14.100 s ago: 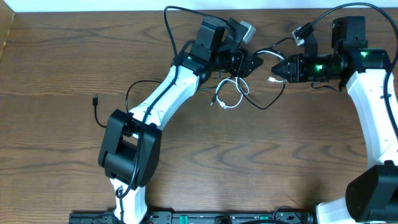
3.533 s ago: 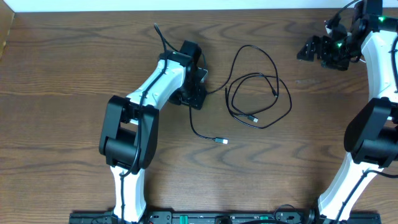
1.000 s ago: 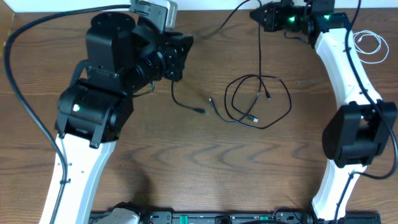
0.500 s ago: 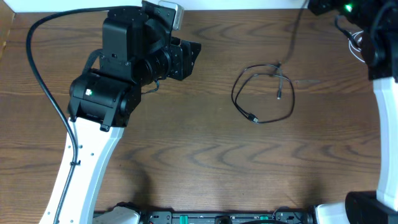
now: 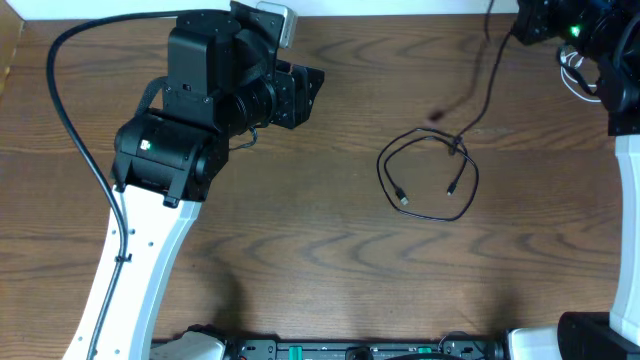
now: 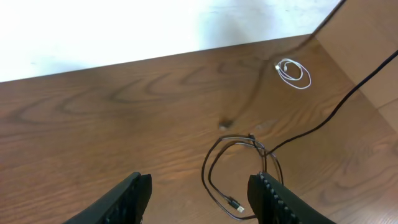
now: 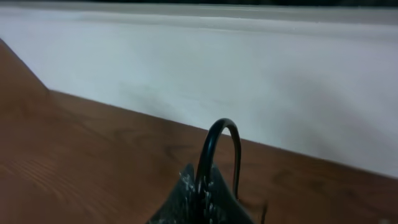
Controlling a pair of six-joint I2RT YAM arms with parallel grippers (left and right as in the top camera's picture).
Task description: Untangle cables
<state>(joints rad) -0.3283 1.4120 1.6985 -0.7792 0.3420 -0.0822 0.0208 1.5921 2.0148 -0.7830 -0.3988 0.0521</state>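
1. On the brown wood-grain table (image 5: 300,250), the thin black cable (image 5: 455,143) lies in a loose round loop, with a second black cable running up and right toward the far edge.
2. Right gripper (image 7: 202,196) pinches that second cable, which arches above its fingers.
3. Left gripper (image 6: 199,186) hangs spread and empty.
4. White cable (image 6: 293,71), a small coil, lies at the far right, well apart.

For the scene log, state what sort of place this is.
Probably a robotics lab bench: a wood-grain table against a plain white wall, a left arm and right arm standing at it, plus two black cables and a white cable.
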